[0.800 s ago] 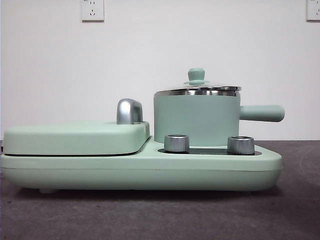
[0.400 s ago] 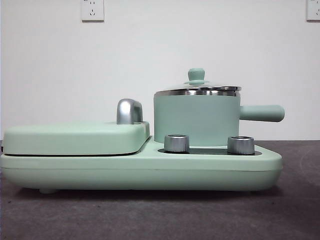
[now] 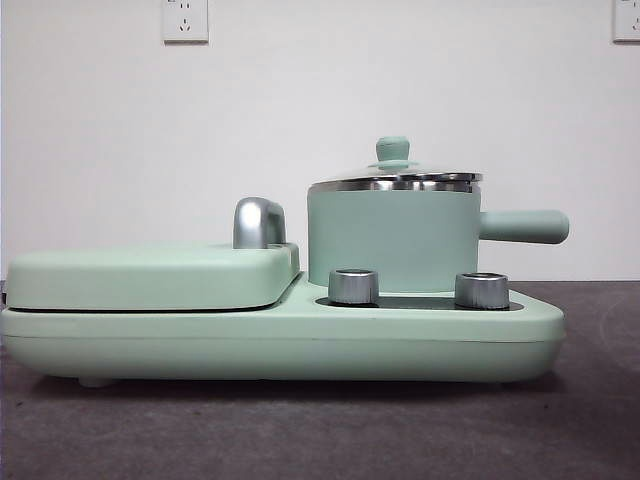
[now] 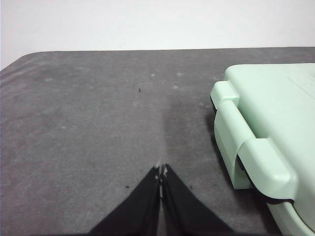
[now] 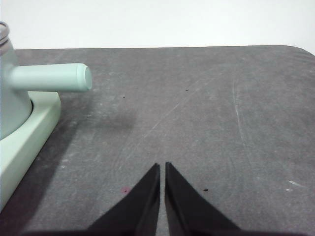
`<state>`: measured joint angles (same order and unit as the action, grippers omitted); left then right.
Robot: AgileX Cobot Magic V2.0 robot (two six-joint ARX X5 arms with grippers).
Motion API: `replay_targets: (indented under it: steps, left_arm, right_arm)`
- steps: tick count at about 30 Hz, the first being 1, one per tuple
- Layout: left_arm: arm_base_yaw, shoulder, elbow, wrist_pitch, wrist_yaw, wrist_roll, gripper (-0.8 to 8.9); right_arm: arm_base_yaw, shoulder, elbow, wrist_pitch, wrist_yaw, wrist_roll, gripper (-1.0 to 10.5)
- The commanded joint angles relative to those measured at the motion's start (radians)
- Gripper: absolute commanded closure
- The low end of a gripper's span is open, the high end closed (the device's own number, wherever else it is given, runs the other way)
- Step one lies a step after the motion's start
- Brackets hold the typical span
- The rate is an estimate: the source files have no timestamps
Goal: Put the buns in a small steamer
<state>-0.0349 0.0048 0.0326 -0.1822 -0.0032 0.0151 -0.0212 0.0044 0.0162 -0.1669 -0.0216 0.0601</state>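
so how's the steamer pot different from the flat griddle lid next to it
The steamer pot is a tall cylinder; the griddle lid is low and flat. The pot has a steel rim, a knobbed lid and a straight side handle; the griddle lid has a chrome handle. Both are mint green, closed, and on one base.

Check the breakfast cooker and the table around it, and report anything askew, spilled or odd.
Nothing is askew or spilled. The small steamer sits upright on its base with the lid level and shut, and the griddle lid lies flat. One oddity: no buns show in any view. Left gripper and right gripper hang over bare table.
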Motion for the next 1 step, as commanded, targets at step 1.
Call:
replay_targets:
  steps: [1]
  left_arm:
    - [0.002, -0.002, -0.019, -0.006, 0.000, 0.006, 8.07]
  right_arm:
    - [-0.001, -0.001, -0.005, 0.012, 0.003, 0.006, 9.3]
